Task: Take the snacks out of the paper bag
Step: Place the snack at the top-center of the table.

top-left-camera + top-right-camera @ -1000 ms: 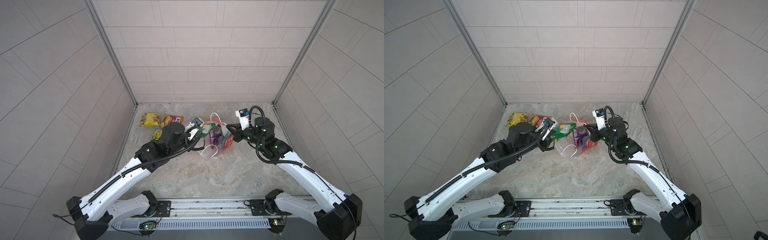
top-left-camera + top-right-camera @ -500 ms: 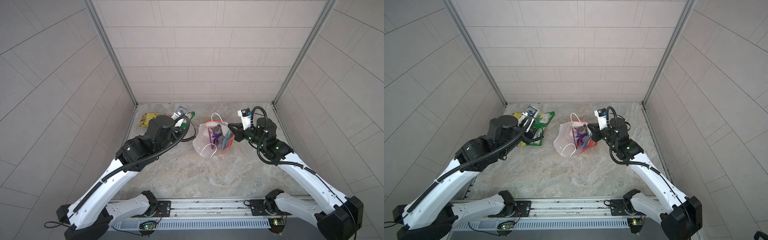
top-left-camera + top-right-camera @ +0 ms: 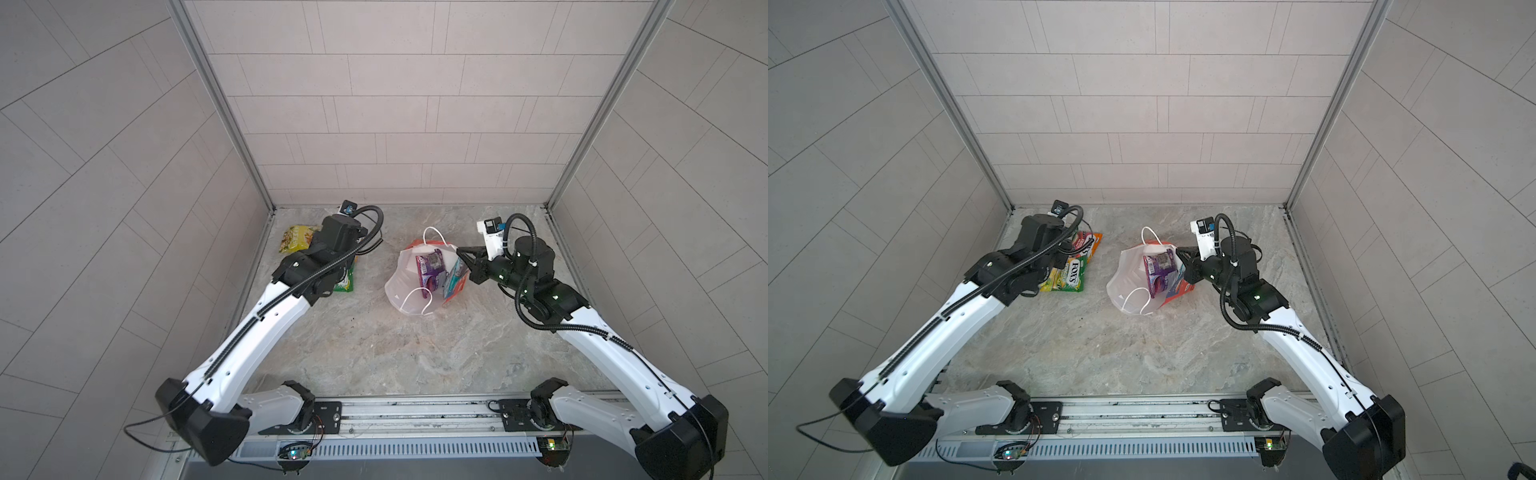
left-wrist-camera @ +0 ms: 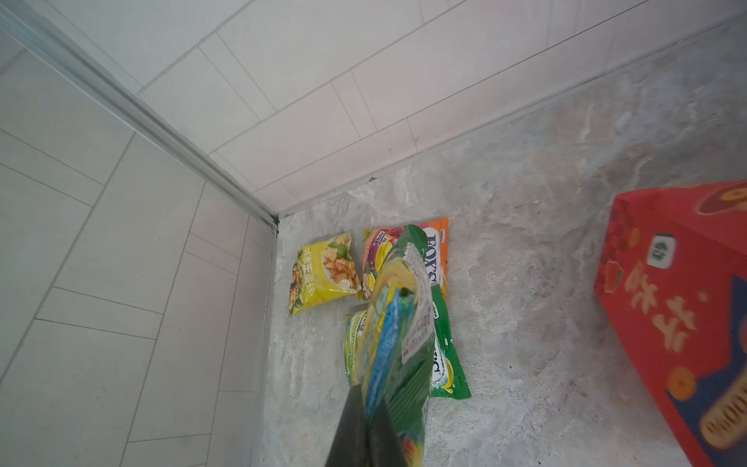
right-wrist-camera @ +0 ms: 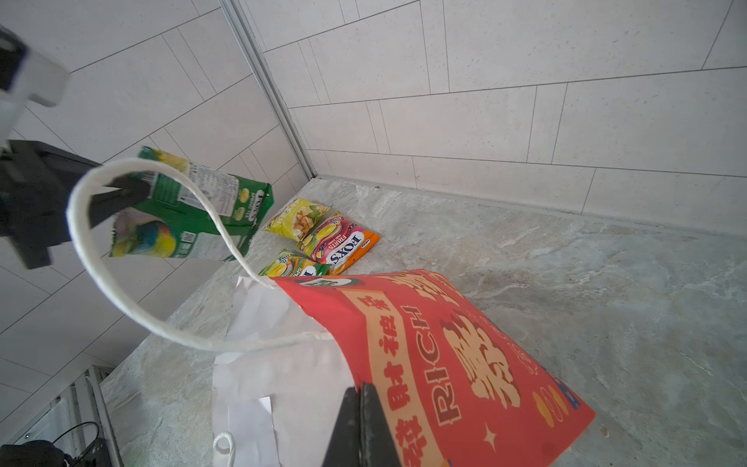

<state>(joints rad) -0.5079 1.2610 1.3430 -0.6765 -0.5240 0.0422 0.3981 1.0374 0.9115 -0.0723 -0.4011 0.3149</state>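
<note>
Your left jaws clamping a green FOX'S packet over the corner packets, right jaws pinching the red paper bag at its rim mid-desk, purple packet inside, open desk nearer you.

Three-sided enclosure. The back wall and both side walls are faced in pale grey rectangular tiles with thin dark joints. Bare metal posts run up the two far corners. The worktop is grey-beige, marbled, stone-like and matte, with a few dark specks. Light is even and diffuse, shadows soft.
</note>
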